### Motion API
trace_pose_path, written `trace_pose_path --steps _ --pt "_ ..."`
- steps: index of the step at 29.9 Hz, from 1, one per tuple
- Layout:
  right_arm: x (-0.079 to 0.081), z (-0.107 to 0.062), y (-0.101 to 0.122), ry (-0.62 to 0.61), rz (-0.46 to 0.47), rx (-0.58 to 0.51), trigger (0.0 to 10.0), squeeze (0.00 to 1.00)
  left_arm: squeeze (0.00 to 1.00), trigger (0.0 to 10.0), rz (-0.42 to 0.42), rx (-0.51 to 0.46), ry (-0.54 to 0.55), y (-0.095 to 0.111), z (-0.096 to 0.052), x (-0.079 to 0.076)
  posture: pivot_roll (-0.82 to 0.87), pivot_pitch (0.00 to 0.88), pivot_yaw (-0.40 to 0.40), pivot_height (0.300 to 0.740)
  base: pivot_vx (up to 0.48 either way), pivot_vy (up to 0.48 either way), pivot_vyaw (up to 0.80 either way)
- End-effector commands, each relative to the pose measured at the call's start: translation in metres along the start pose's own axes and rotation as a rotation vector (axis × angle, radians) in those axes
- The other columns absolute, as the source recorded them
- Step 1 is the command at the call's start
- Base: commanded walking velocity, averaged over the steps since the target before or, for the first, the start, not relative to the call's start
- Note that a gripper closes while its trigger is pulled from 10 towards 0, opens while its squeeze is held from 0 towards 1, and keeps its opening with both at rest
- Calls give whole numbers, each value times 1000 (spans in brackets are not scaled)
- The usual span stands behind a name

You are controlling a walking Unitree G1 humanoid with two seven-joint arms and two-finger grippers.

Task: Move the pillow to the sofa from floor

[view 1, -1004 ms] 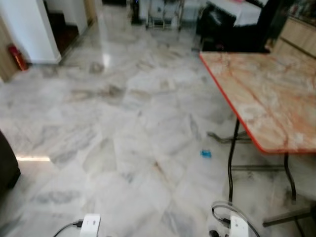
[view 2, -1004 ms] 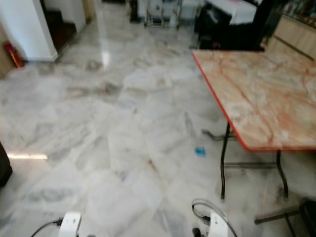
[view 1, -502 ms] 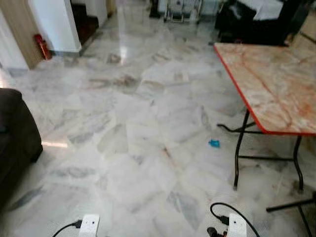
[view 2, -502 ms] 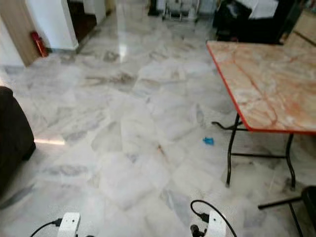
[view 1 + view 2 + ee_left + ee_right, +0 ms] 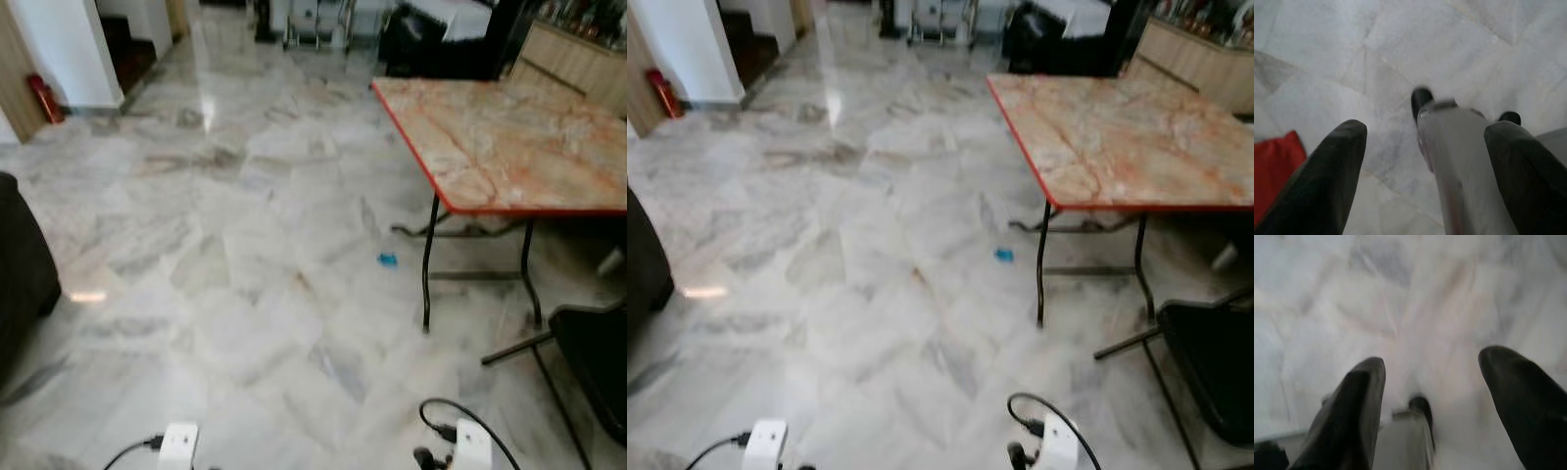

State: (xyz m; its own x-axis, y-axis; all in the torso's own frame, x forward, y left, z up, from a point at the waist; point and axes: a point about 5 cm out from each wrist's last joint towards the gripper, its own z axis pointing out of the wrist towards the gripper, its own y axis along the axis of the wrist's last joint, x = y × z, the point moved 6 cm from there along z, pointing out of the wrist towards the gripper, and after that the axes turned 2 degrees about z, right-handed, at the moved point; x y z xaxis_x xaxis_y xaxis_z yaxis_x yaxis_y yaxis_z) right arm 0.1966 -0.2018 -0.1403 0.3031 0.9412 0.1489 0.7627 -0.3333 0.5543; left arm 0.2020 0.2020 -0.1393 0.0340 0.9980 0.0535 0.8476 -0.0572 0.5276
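We see an evenly bright room, daylight reaching us from the far end, where a white glare patch lies on the polished marble floor (image 5: 208, 116). A small bright reflection glints near the dark sofa edge (image 5: 20, 274). Both head views are slightly soft. The table (image 5: 509, 147) throws a faint shadow beneath. Our wrist views are blurred, the black fingers (image 5: 1327, 181) out of focus.
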Motion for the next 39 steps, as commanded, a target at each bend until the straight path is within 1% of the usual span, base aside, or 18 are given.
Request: trace_pose_path --steps 1,7,8,10,13,14,16,21,22,24,25,27,28,29,32,34,38,39 --pt "4 0 -1 5 0 2 10000 0 0 10000 19 8 14 0 0 5 -44 0 -43 732 0 0 0" --pt "12 1 -4 18 -6 10 10000 0 0 10000 21 7 15 -1 -1 6 -43 0 -40 732 0 0 0" --pt "16 1 -5 27 -24 13 10000 0 0 10000 20 6 15 -1 -1 6 -43 0 -39 732 0 0 0" --pt "20 2 -5 32 -35 13 10000 0 0 10000 20 5 14 0 -1 6 -44 0 -38 732 0 0 0" --pt "28 2 -7 44 -37 19 10000 0 0 10000 20 4 15 0 -1 7 -42 0 -39 732 0 0 708" --pt "29 2 -8 44 -25 20 10000 0 0 10000 20 3 15 0 -1 7 -41 0 -39 732 0 0 800" --pt "30 2 -8 43 -17 21 10000 0 0 10000 19 2 15 1 -1 7 -41 0 -39 732 0 0 800" --pt "32 2 -10 48 -35 28 10000 0 0 10000 16 3 19 1 -1 8 -39 0 -41 732 0 0 770" --pt "29 2 -11 44 -35 30 10000 0 0 10000 15 3 20 1 -1 8 -40 0 -39 732 0 0 800" --pt "15 0 -12 31 -36 34 10000 0 0 10000 16 6 22 0 -1 9 -39 0 -40 732 0 0 800" --pt "15 0 -12 31 -36 34 10000 0 0 10000 16 6 22 0 -1 9 -39 0 -40 732 0 0 800" --pt "5 -1 -12 21 -36 34 10000 0 0 10000 16 7 22 1 -1 9 -39 0 -41 732 0 0 800" --pt "-10 -3 -11 7 -33 33 10000 0 0 10000 22 8 28 1 -1 9 -40 0 -41 732 0 0 800" --pt "-17 -5 -10 0 -32 33 10000 0 0 10000 23 9 29 1 0 9 -39 0 -42 732 0 0 800" --pt "-32 -8 -8 -12 -32 32 10000 0 0 10000 22 8 29 1 0 9 -39 0 -43 732 0 0 800" --pt "-36 -9 -8 -15 -32 32 10000 0 0 10000 21 7 29 1 0 9 -39 0 -43 732 0 0 800" --pt "-23 -8 -18 5 -37 43 10000 0 0 10000 14 5 27 2 0 8 -34 0 -47 732 0 0 800" --pt "-23 -8 -18 5 -37 43 10000 0 0 10000 14 5 27 2 0 8 -34 0 -47 732 0 0 800"
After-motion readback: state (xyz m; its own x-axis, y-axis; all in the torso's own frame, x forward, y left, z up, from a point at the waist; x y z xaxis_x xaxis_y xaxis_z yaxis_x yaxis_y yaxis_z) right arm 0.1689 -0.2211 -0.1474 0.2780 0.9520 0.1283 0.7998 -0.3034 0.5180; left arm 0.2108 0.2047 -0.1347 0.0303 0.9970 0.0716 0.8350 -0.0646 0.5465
